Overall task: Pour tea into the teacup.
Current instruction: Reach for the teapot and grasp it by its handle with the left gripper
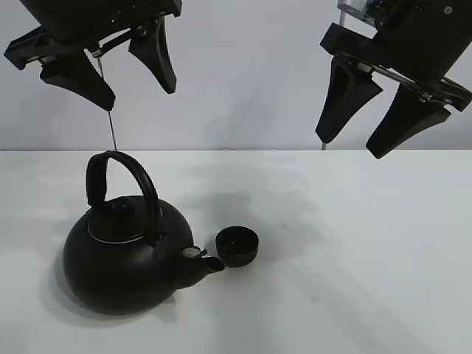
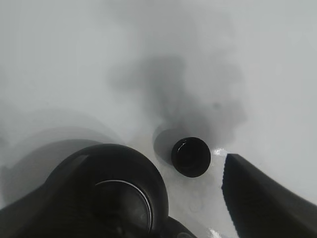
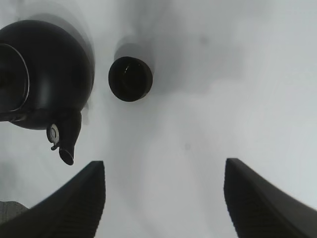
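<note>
My left hand (image 1: 139,94) hangs high above the left side of the white counter (image 1: 369,295). It is released, with its two black fingers (image 1: 158,63) spread and nothing between them. Below it the large round black kettle (image 1: 122,265) sits upright on the counter. Its arched handle (image 1: 125,166) stands raised, its lid (image 1: 118,221) is seated, and its short spout (image 1: 209,263) points to the right. Just to the right of the spout tip, and slightly farther back, stands the teacup (image 1: 237,245). It is small, low, matte black and handleless, upright with its mouth facing up. From the high camera the spout and cup appear almost to meet. In the right wrist view a strip of bare counter separates them, so they are near but apart. A glint shows inside the cup, and I cannot tell whether it holds liquid. My right hand (image 1: 350,146) hangs high above the right side of the counter, well apart from both the kettle and the cup. It too is released, its fingers parted. The right wrist view shows only bare counter between the fingers.
</note>
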